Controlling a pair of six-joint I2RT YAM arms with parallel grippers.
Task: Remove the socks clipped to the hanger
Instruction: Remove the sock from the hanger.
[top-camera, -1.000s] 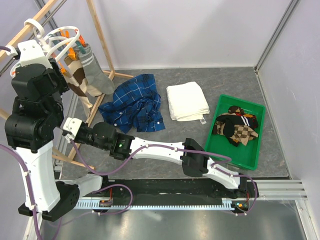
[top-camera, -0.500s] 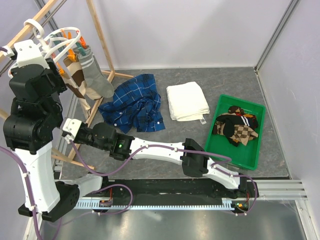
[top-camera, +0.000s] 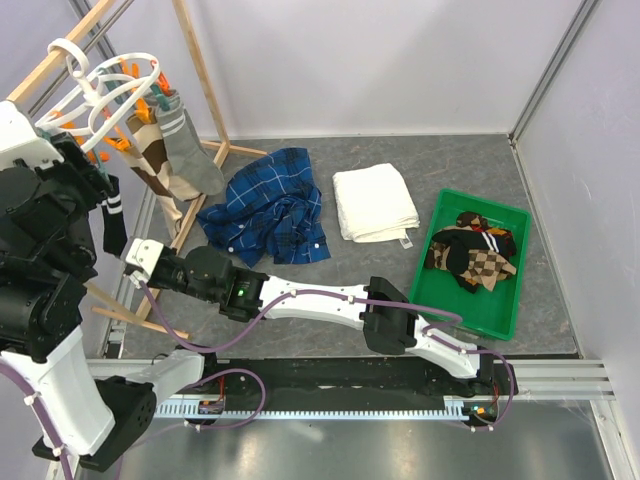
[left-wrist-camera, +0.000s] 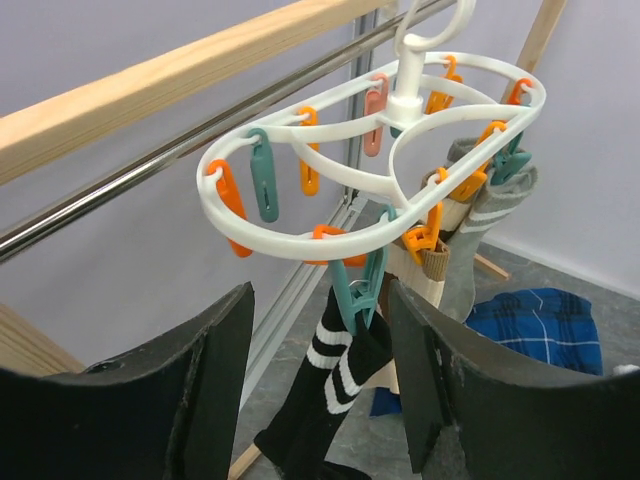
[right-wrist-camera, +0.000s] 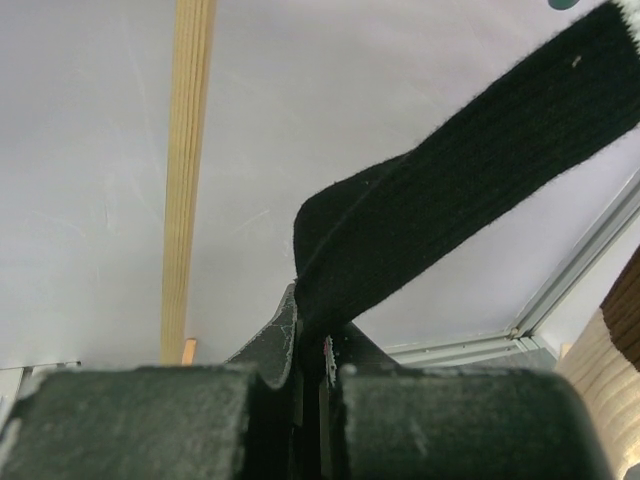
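The right gripper (top-camera: 132, 250), seen from above, is closed on the lower end of a black sock with white stripes (top-camera: 112, 215). The sock hangs from the white plastic round hanger (top-camera: 110, 85) at the far left. A second ago the left arm's wrist stood tight against the hanger and hid that sock. It has since drawn back to the left and up, its jaws spreading as it went, so the sock now hangs in plain sight. By my reading that retreat freed nothing, and this sock is not yet off. A brown checkered sock (top-camera: 150, 160) and a grey ribbed sock (top-camera: 190, 155) are clipped just beside it. Other socks (top-camera: 475, 255) lie in the green plastic tray (top-camera: 470, 318) on the grey tabletop (top-camera: 400, 290), well apart from the hanger.

In the left wrist view, the left gripper (left-wrist-camera: 318, 300) stands wide open and holds nothing. Framed between its dark fingers (left-wrist-camera: 215, 390) but beyond them and untouched, a teal plastic clothespin (left-wrist-camera: 355, 290) bites the cuff of the black sock (left-wrist-camera: 335, 390) under the hanger's ring (left-wrist-camera: 290, 240).

In the right wrist view, the right gripper (right-wrist-camera: 310, 350) has its jaws pressed together on a fold of the black sock (right-wrist-camera: 470, 180). The sock runs up and to the right in a fairly straight band. A pale wooden pole (right-wrist-camera: 188, 180) stands behind it.
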